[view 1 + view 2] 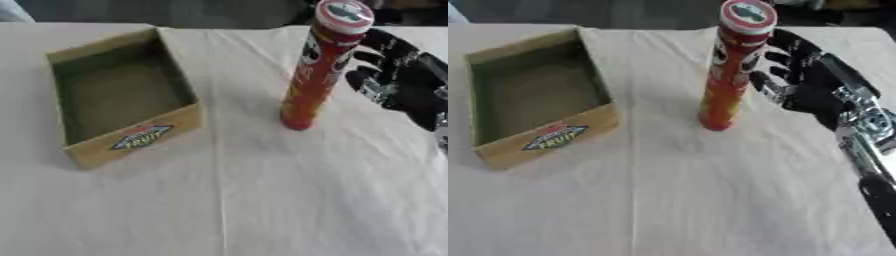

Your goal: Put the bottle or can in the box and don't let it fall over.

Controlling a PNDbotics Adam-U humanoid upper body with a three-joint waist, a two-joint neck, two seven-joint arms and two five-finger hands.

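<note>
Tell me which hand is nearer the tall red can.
Right. The right hand is beside the tall red can on its right, fingers spread toward it. The left hand is out of view.

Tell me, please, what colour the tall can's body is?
Red, with yellowish print; the can shows best in the right eye view.

The box sits on the table, over on the left. The can stands on the table to its right. The right hand is right beside the can, maybe touching it.
</note>
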